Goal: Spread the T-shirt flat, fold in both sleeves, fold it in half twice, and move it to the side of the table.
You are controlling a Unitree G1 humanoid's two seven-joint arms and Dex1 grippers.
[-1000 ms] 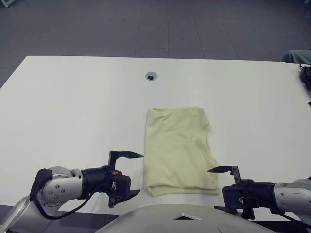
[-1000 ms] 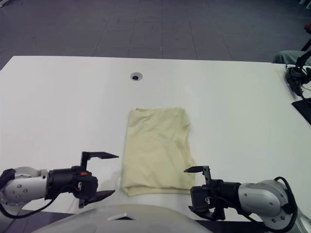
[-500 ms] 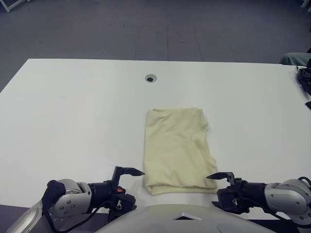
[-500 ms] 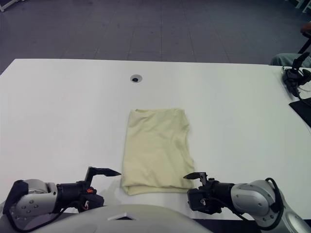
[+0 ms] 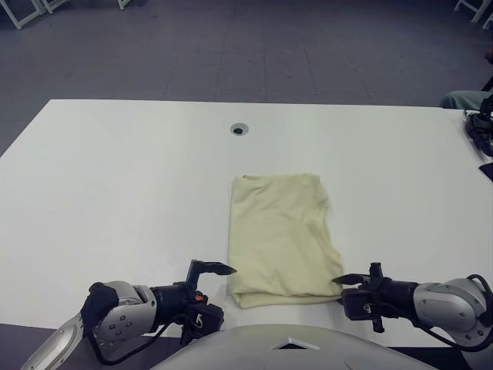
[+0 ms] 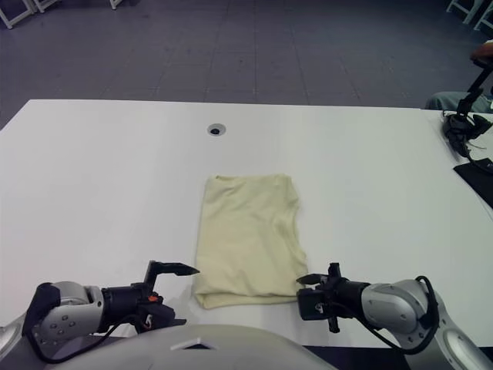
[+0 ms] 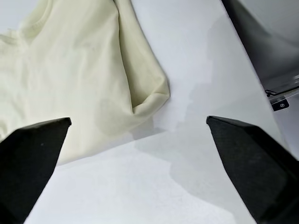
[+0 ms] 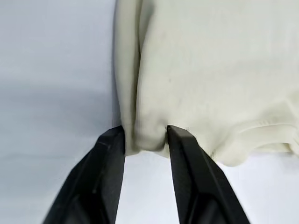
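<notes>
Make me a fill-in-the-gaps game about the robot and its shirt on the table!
The folded cloth T-shirt is pale ____.
It lies on a flat ____ table.
The left gripper beside it has its two black fingers ____.
The right gripper is shut on a corner of the ____.
Missing words: yellow, white, open, T-shirt.
</notes>
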